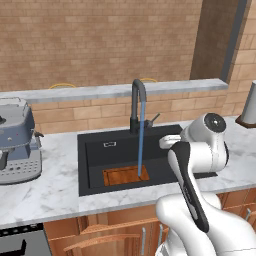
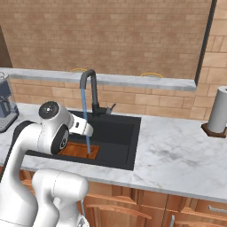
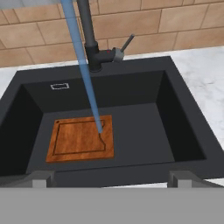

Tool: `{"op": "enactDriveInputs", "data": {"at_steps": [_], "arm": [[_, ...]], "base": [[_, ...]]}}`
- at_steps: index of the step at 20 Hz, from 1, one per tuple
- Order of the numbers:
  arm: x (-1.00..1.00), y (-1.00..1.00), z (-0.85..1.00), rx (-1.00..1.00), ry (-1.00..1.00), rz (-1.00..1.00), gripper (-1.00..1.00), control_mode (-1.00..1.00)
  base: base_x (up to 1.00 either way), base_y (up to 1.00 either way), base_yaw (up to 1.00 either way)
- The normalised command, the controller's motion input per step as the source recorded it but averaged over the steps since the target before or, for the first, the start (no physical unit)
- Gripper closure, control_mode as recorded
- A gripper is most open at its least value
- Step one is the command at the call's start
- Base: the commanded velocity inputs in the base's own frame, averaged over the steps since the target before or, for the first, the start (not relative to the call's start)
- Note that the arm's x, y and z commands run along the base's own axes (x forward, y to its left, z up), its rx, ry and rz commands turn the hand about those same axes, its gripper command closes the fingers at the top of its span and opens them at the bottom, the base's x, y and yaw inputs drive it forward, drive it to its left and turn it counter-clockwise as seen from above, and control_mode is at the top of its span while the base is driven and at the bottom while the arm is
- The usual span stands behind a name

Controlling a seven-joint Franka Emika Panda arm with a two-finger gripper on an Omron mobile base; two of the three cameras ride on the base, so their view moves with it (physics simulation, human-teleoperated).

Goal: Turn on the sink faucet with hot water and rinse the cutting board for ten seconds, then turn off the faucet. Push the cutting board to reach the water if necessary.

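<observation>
The sink faucet (image 1: 137,102) (image 3: 87,35) stands at the back of the black sink (image 1: 95,150) (image 3: 144,131), its thin lever (image 3: 127,43) raised up and to the right. A blue stream of water (image 1: 141,142) (image 3: 87,83) runs from the spout. It lands on the reddish-brown cutting board (image 1: 122,176) (image 3: 78,140) near the board's right edge. The board lies flat on the basin floor at the front left. My gripper (image 3: 112,180) hovers above the sink's front rim, open and empty, fingertips (image 3: 43,179) wide apart. In the right base view my arm hides part of the cutting board (image 2: 75,152).
A grey coffee machine (image 1: 17,142) stands on the marble counter left of the sink. A paper towel roll (image 2: 219,115) stands at the far right by the brick wall. A raised ledge (image 1: 115,91) runs behind the faucet.
</observation>
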Motion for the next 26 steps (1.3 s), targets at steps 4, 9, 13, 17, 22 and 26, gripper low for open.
{"op": "enactDriveInputs", "data": {"at_steps": [4, 9, 13, 17, 22, 26], "arm": [[0.00, 0.00, 0.00, 0.00, 0.00, 0.00, -1.00, -1.00], [0.00, 0.00, 0.00, 0.00, 0.00, 0.00, -1.00, -1.00], [0.00, 0.00, 0.00, 0.00, 0.00, 0.00, -1.00, -1.00], [0.00, 0.00, 0.00, 0.00, 0.00, 0.00, -1.00, -1.00], [0.00, 0.00, 0.00, 0.00, 0.00, 0.00, -1.00, -1.00], [0.00, 0.00, 0.00, 0.00, 0.00, 0.00, -1.00, -1.00]], "base": [[0.00, 0.00, 0.00], [0.00, 0.00, 0.00], [0.00, 0.00, 0.00], [0.00, 0.00, 0.00], [0.00, 0.00, 0.00], [0.00, 0.00, 0.00]]}}
